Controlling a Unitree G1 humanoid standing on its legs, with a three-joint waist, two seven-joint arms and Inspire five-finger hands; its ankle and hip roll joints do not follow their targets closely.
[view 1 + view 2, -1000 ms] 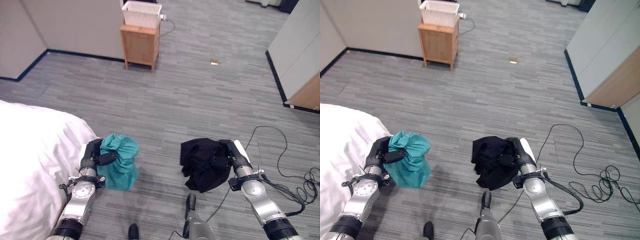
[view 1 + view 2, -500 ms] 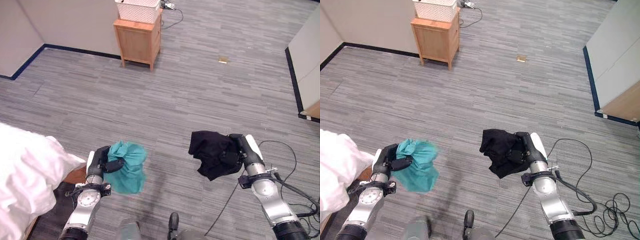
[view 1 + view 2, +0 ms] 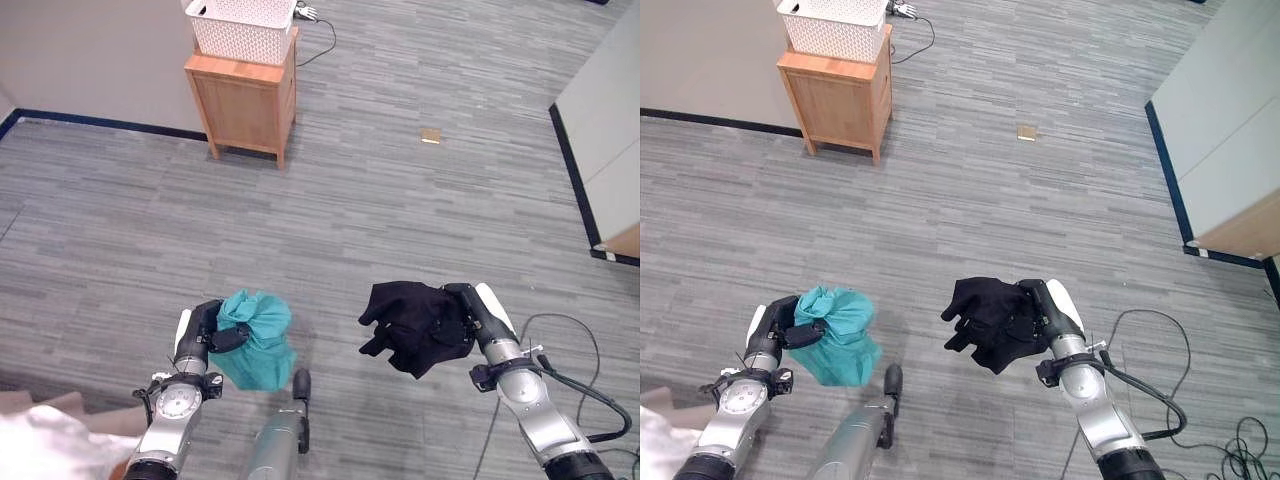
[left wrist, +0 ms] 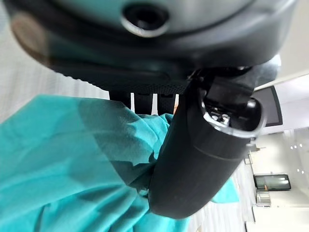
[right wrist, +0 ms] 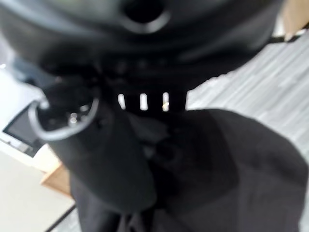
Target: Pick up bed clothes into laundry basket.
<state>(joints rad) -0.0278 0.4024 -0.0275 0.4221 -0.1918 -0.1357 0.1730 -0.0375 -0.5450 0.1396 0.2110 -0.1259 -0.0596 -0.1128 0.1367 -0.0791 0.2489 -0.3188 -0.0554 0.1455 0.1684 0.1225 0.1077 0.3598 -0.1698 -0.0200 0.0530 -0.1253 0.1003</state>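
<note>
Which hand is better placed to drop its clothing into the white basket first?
Left, marginally. The left hand with the teal cloth is on the same side as the basket; the right hand holds the black garment.

Even bright light, blurred wrist views

I read the right hand (image 5: 145, 58) as a dark bulk with its thumb (image 5: 101, 154) extended down onto a black garment (image 5: 227, 169). The thumb was pressed against the cloth, and the fingers (image 5: 154, 104) were curled into the bunched fabric, pinching it. The garment hung in loose folds beyond the hand. Past the cloth, I saw grey striped carpet (image 5: 256, 92). A strip of light wooden furniture (image 5: 55, 179) was visible beside the hand, with a pale wall surface (image 5: 24, 208) adjoining it.
</note>
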